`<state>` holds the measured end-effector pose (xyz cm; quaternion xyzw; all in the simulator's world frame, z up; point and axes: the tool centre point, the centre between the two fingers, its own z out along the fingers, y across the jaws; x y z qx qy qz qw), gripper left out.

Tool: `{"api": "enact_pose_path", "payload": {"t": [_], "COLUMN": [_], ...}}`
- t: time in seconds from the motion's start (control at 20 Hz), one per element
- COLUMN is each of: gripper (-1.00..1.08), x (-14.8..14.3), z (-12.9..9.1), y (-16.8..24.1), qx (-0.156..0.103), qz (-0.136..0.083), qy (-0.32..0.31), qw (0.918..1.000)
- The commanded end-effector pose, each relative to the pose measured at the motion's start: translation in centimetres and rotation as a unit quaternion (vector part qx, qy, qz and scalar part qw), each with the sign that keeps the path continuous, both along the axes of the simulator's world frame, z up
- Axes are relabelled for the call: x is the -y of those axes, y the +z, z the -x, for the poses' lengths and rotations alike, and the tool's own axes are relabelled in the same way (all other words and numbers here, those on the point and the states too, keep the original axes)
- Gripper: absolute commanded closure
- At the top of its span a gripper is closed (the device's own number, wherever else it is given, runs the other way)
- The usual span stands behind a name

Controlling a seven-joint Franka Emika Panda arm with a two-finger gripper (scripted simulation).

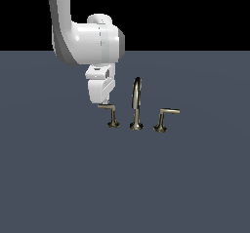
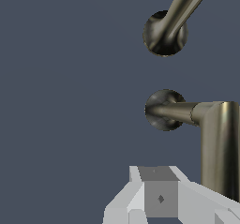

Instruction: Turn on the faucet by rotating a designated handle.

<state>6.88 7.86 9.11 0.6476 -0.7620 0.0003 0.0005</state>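
Observation:
The faucet's tall arched spout (image 1: 136, 103) stands mid-floor between two levers. The handle (image 1: 112, 114), with an upright post and a thin arm pointing to the exterior view's left, is the lever on that side. My gripper (image 1: 104, 103) hangs right over the free end of that arm, fingers together, holding nothing. In the wrist view the handle's arm (image 2: 219, 143) runs close beside my gripper (image 2: 159, 190), its post's base (image 2: 158, 109) lies further ahead, and the spout's base (image 2: 164, 34) beyond that. Whether the fingers touch the arm I cannot tell.
The twin lever (image 1: 164, 118), with a leaning post and a thicker arm, stands on the exterior view's right of the spout. Everything sits on a flat dark grey-blue floor (image 1: 73, 178). My white arm (image 1: 88, 42) reaches down from above on the exterior view's left.

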Motion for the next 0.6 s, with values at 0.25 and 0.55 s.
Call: {"api": "enact_pose_path", "payload": {"t": [0.25, 0.55], "gripper": [1.08, 1.08], "x": [-1.8, -1.2], "z": [2.3, 2.7], "y": [0.0, 0.0], "qx": [0.0, 0.004], "qz": [0.0, 0.0], "qy": [0.0, -0.004], "qw": [1.0, 1.0]}}
